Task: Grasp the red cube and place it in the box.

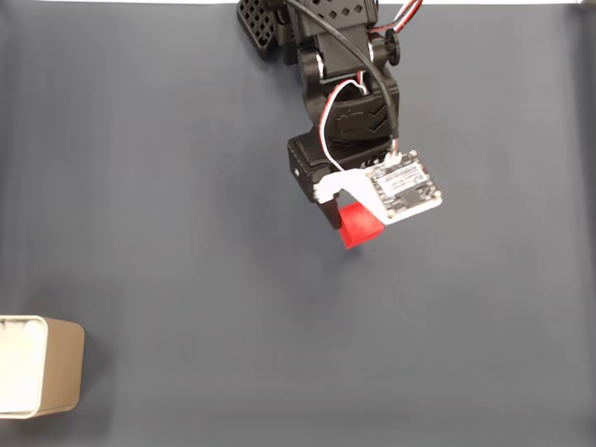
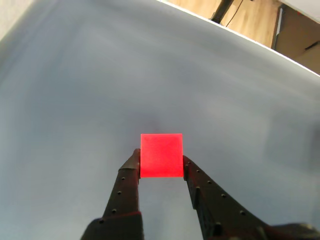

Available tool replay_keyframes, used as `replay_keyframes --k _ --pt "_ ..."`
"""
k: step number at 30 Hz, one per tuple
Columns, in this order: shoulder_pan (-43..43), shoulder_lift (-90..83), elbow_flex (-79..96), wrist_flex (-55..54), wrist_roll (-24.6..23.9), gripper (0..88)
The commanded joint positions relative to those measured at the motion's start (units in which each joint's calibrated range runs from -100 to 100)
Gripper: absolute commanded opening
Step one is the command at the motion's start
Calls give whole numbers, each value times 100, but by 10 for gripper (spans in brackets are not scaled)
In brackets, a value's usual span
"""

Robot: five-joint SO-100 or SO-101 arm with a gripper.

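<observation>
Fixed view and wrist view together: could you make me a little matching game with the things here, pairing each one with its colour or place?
Things:
1. red cube
2. box
3. gripper
4. table

Descriptions:
A. tan, at the lower left edge of the fixed view
B. dark grey surface
C. black, jaws closed on something
D. held between the jaws

Pairs: 1-D, 2-A, 3-C, 4-B

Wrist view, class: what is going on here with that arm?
A single robot arm has its tool shut on the red cube, with one finger pressed against each side of it. In the fixed view the red cube sits under the arm near the middle of the grey table. The tan box stands far off at the lower left edge of that view, well apart from the cube, so the placing step is not yet done.
</observation>
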Motion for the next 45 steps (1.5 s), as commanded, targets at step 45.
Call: replay_keyframes --k 45 --pt "2006 3026 -5290 487 -527 54"
